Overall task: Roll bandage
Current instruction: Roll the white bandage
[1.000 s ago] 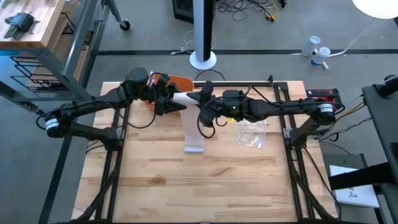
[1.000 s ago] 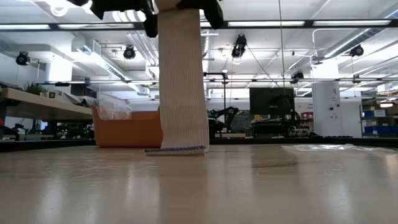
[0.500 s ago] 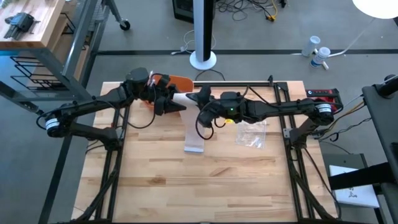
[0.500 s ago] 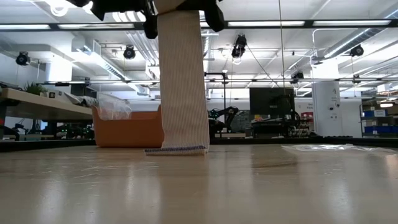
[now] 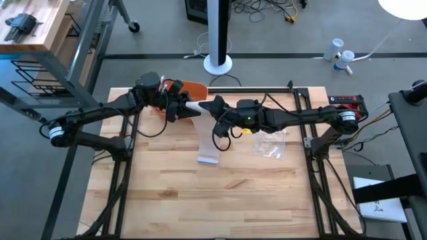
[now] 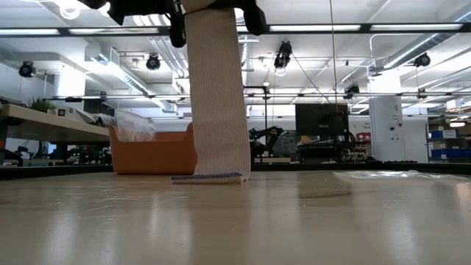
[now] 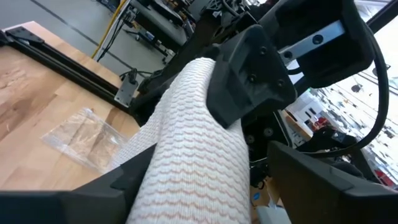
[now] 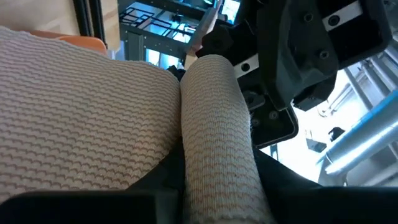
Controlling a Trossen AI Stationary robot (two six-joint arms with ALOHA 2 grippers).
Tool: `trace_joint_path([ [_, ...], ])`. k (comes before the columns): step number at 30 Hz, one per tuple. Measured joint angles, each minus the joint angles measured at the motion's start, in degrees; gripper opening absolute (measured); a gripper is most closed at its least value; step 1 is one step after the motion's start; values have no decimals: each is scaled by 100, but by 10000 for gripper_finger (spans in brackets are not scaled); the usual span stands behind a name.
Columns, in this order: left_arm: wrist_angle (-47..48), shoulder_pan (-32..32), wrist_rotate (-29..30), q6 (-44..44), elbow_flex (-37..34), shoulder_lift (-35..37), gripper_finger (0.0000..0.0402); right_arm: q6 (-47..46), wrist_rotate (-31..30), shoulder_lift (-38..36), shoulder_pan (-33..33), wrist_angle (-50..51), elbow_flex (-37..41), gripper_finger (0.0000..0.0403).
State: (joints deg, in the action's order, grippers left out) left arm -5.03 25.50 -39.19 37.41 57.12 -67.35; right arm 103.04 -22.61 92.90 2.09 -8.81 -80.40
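- The bandage (image 5: pixel 207 141) hangs between the two arms, and its loose end rests on the table (image 5: pixel 220 200).
- The hanging strip now leans a bit more to one side than a moment ago, so the roll is turning slowly.
- The left gripper (image 5: pixel 190 110) pinches one end of the roll.
- The right gripper (image 5: pixel 208 107) pinches the other end.
- The orange bin (image 5: pixel 189 87) sits just behind them; the plastic bag (image 5: pixel 270 143) lies beside.
- In front, the table has lots of room.

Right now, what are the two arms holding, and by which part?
Both hold the bandage by its rolled top end: the left tool and right tool meet there, above the table, while its loose tail hangs down onto the wood.
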Motion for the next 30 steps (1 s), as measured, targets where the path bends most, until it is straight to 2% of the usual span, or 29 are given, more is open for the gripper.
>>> trace_joint_path([
  [5, -40, -7, 24, -92, 2, 0, 273, -29, -87, -1, -73, -79, 2, 89],
  [14, -251, 101, 205, -930, 28, 223, 340, -569, -16, 2, -340, -70, 9, 89],
  [19, -241, 89, 219, -993, 26, 229, 368, -625, -11, 2, -356, -93, 9, 89],
  [23, -230, 46, 165, -965, 23, 205, 374, -576, -59, 2, -344, -150, 9, 89],
  [30, -214, 15, 163, -929, 17, 203, 362, -59, -318, 2, -327, -397, 9, 89],
])
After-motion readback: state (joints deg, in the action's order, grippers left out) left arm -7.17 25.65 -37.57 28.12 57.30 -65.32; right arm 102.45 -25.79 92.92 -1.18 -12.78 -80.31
